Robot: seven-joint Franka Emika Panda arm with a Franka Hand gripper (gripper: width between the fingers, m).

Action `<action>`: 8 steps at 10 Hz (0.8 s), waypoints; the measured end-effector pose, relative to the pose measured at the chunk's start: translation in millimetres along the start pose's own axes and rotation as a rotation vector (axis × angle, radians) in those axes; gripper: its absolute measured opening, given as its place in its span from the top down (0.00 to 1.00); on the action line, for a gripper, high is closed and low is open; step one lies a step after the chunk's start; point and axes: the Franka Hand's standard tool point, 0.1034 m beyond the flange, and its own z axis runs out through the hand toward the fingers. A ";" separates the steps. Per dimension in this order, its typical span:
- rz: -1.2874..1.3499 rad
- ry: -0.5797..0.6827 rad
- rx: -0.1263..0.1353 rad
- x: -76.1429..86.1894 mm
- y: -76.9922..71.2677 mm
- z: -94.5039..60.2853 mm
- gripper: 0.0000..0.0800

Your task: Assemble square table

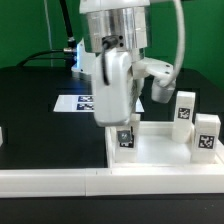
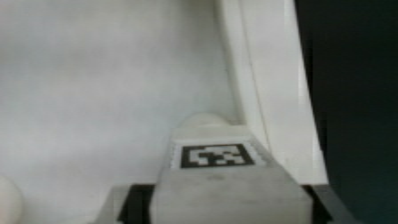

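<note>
Holding a white tagged leg block — that is what the claw appears to be doing in the lower middle of the exterior view. The wrist view is showing the same leg block pinched between two dark fingers, its tag facing the camera and its far end hovering over, or touching, the white slab near a raised rim; which of the two I cannot tell.

The square slab is lying low in the frame on the black bench, pushed against the long white border wall along the bottom edge. Two more leg blocks are standing in the slab's right-hand corners, one near the slab's far edge, with the other just below. The marker board is sitting at centre left, behind the arm.

By my reading, the job is sitting about midway — two legs are already standing in corners, and a third is being brought in. A fourth leg is not showing clearly.
</note>
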 end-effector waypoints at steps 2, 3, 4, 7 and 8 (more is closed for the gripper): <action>0.095 0.005 0.002 0.8 -0.2 0.9 0.64; 0.146 0.008 0.004 1.0 -0.2 0.8 0.63; 0.156 0.014 0.004 1.8 0.4 0.7 0.63; 0.167 0.018 0.004 2.6 1.0 0.6 0.62; 0.168 0.018 0.004 2.6 0.9 0.7 0.62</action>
